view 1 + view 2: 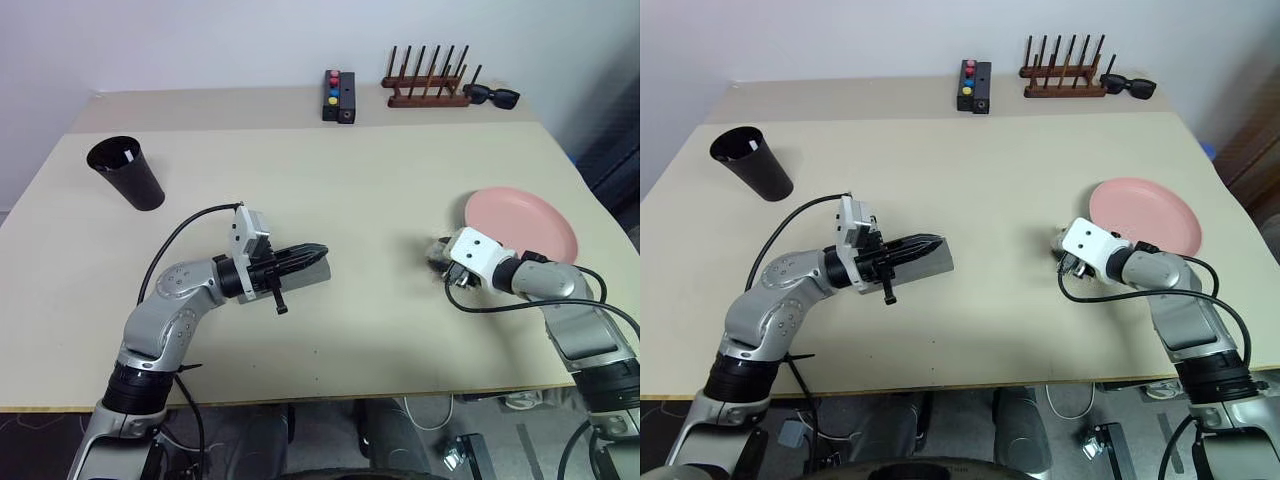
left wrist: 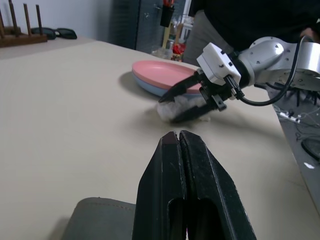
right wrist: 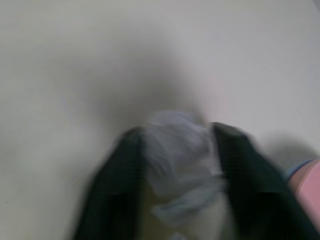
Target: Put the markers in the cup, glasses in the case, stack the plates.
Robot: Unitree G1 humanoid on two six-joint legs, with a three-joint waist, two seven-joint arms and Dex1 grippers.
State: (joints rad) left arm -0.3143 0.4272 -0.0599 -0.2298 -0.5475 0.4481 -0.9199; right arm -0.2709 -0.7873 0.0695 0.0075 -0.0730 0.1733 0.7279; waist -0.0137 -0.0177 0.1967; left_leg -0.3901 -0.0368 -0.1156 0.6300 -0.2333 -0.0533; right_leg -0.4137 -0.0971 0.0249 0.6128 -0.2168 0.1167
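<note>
On the beige table (image 1: 380, 190) the plates (image 2: 162, 76) lie already stacked, pink on blue. The right gripper (image 2: 186, 102) closes around a crumpled whitish wad (image 2: 175, 107) beside them, perhaps to clear it away. The left gripper (image 2: 179, 145) is clenched and empty above the grey case (image 1: 932, 258). The cup (image 1: 127, 172) stands far left.

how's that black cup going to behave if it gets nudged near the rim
Likely tippy: the cup is tall and narrows toward its base. Knocked over, it would probably roll in a curve, being round and tapered. Its matte wall looks stiff and not slippery, so a grip should probably hold.
</note>
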